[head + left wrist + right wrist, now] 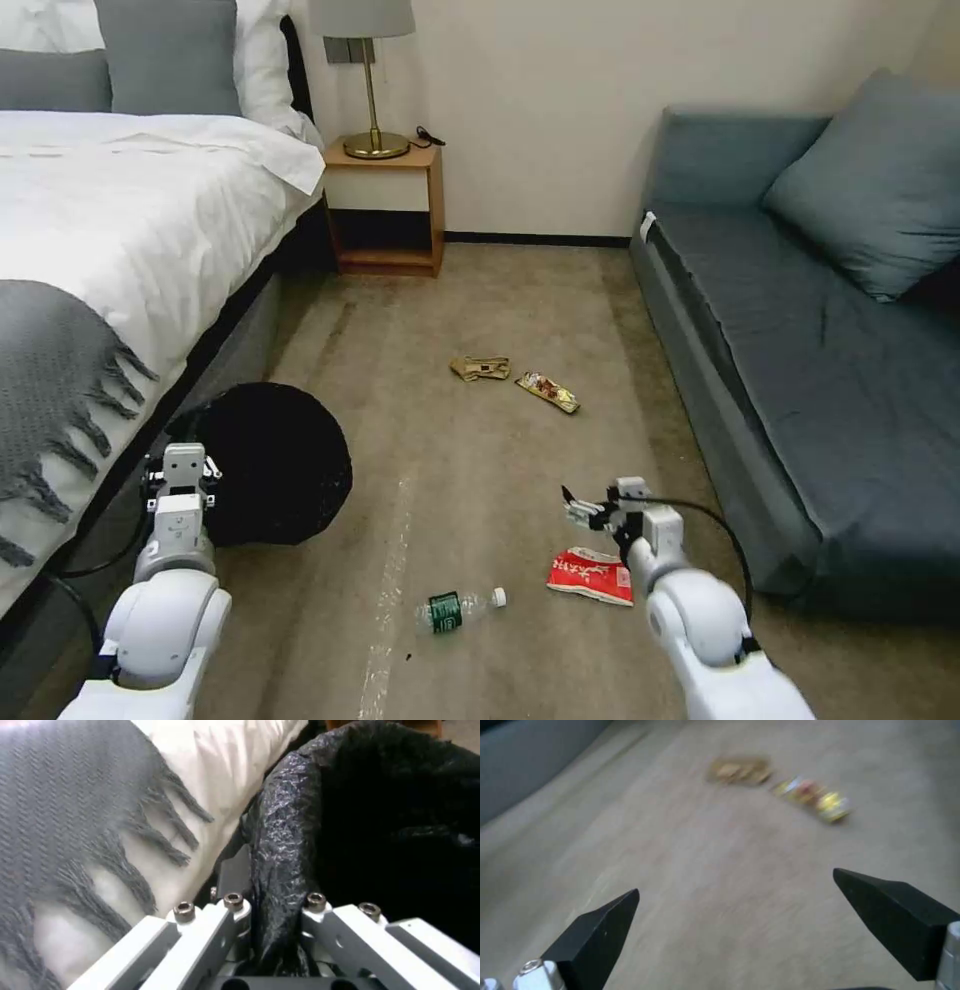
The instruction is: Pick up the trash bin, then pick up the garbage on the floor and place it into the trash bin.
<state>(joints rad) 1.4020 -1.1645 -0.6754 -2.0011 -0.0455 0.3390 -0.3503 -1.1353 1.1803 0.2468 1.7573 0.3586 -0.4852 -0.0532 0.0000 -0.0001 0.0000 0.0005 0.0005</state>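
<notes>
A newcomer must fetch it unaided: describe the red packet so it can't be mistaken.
Start at the long grey-blue sofa along the right wall and look down at the beige carpet by its near end. There, just under the right pincer, lies the flat red-and-white plastic packet. The clear plastic bottle with a green label beside it is round, and the other wrappers are tan and yellow.

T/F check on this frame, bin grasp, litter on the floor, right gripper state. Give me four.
1. The left gripper is clamped on the trash bin rim. True.
2. The right gripper holds the red-and-white packet. False: it is open and empty; the packet lies on the carpet.
3. The bottle stands upright. False: it lies on its side.
4. The tan paper wrapper and snack wrapper lie on the floor between bed and sofa. True.
</notes>
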